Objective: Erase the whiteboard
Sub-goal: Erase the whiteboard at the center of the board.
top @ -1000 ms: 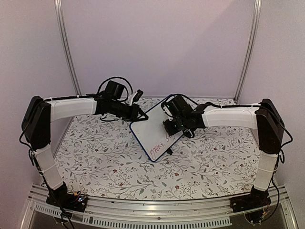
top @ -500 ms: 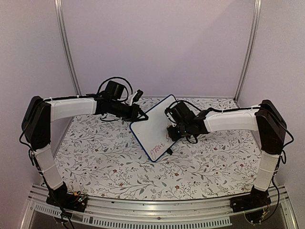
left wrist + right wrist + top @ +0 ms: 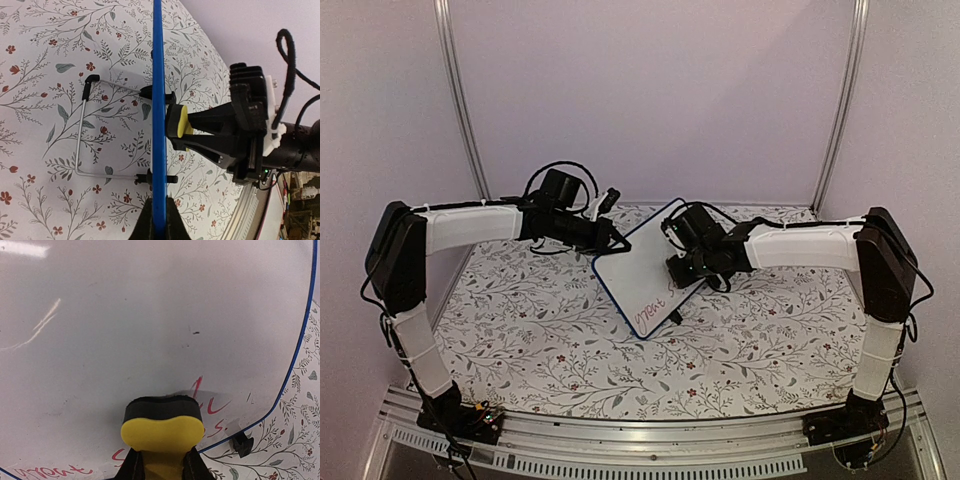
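Observation:
The whiteboard stands tilted on the table, its upper part wiped white and red writing left along its lower edge. My left gripper is shut on the board's blue frame at the upper left edge. My right gripper is shut on the yellow sponge eraser, whose black pad presses flat on the board face. Red letters show beside and below the eraser. The left wrist view sees the eraser touching the board edge-on.
A thin wire stand props the board from behind on the floral tablecloth. One black foot clips the board's lower edge. Metal posts rise at the back corners by the wall.
The right gripper slid the eraser down the board toward its lower edge, then back up to about where it was. The left arm and the board stayed still.

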Robot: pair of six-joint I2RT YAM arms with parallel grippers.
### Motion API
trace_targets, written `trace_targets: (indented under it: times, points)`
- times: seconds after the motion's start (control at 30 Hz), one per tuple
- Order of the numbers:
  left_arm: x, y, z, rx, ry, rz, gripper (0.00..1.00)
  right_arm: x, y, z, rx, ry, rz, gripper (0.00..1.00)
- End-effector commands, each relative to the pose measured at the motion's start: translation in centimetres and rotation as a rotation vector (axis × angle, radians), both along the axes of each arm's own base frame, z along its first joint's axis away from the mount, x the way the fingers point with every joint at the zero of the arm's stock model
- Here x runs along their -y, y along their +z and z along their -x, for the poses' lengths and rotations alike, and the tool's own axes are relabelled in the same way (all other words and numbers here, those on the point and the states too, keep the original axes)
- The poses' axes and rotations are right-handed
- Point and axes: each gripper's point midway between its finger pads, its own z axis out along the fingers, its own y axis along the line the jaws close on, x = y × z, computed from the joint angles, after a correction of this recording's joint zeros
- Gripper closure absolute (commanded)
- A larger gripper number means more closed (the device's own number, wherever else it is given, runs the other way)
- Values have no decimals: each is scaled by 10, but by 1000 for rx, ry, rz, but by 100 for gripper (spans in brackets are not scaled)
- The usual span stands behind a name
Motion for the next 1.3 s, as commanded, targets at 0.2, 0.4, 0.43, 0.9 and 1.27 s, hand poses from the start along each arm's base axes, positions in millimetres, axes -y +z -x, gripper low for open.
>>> trace_targets:
  times: [0.2,0.4,0.43,0.9,1.27]
  points:
    - [11,2,22,12,-91,-6,100,7,-23,6,-34,-4,-5,84]
    - [11,3,22,9,-92,-3,100,18,-40,22,-88,-5,5,84]
    - [11,3,22,9,-92,-2,100,20,-42,24,-91,-6,7,84]
    - [11,1,22,7,-92,-5,100,15,-37,19,-76,-6,-9,84]
    - [11,4,22,15,-91,-4,100,-19,2,-11,12,35,-59,84]
